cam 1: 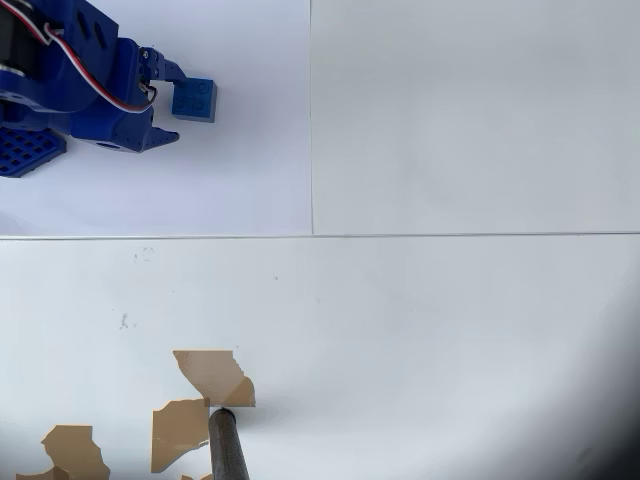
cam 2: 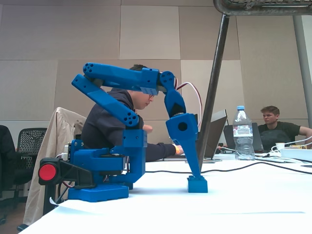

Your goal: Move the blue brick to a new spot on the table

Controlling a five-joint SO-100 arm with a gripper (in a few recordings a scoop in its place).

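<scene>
At the far left of the overhead view we see the blue perforated base plate (cam 1: 28, 150), and just right of it the arm's dark-blue body with red, white and black wires looping over it. Further right sits the gripper (cam 1: 168, 105), its two pointed fingers parted. The upper finger (cam 1: 168, 72) touches the left edge of the blue brick (cam 1: 194, 99), near its top corner; the lower finger (cam 1: 165, 137) lies apart from the brick, below and to its left. The jaws stand about half open and do not clamp the brick. The brick rests on the table (cam 1: 450, 120) just right of the fingertips, studs up.

In the fixed view we find the arm's base (cam 2: 97, 168) at left, the arm folded over and reaching down to the right, where the gripper (cam 2: 196, 170) points straight down onto the brick (cam 2: 197, 184), its tip touching the brick's top. Beyond the gripper a dark slanted pole (cam 2: 212, 92) rises, and further right a water bottle (cam 2: 242, 134) stands. People sit behind the table.
</scene>
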